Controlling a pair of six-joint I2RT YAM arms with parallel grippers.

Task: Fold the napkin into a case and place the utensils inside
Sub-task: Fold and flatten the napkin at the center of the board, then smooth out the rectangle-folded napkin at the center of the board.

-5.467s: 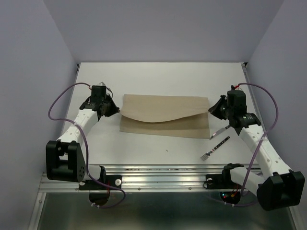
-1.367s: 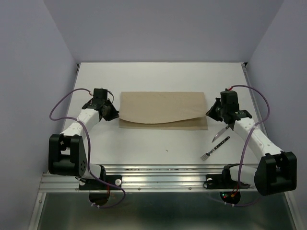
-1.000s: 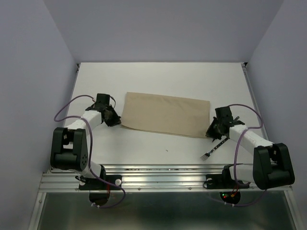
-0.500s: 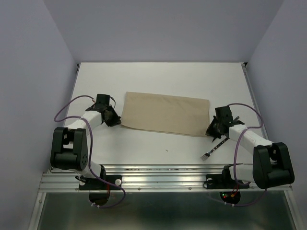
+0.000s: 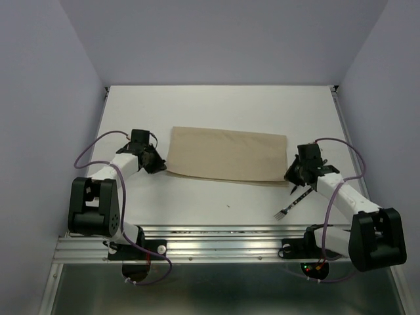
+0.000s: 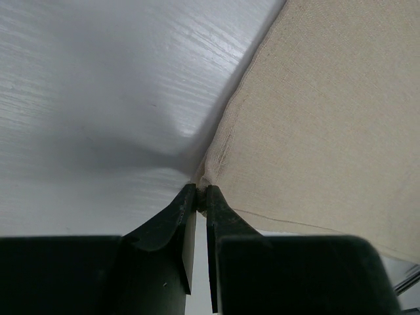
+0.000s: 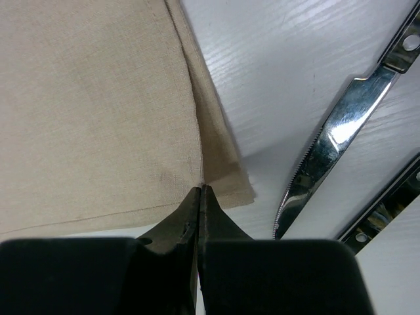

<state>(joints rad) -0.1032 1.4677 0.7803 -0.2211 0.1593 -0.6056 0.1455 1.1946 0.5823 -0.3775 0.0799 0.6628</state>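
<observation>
Pinching the near left corner of the napkin point(image 5: 226, 156) in the clenched left gripper point(image 6: 197, 192), pressing the fold flat on the table point(image 5: 216, 105). Clamping the near right corner in the closed right gripper point(image 7: 199, 191), aligning the layers, leaving the knife point(image 7: 331, 147) and fork point(image 5: 294, 202) just beside it, not yet inside.

- The knife point(image 7: 331, 141): its handle leaves the right wrist view at the upper right edge, and from above the right arm point(image 5: 338, 193) covers nearly all of it for you.
- The fork point(image 5: 293, 203): from above its tines are too small to count, and the right wrist view shows you only a strip of the handle at the right edge.
- The napkin point(image 6: 315, 111): both wrist views cut it off, so you see only one corner in each.
</observation>
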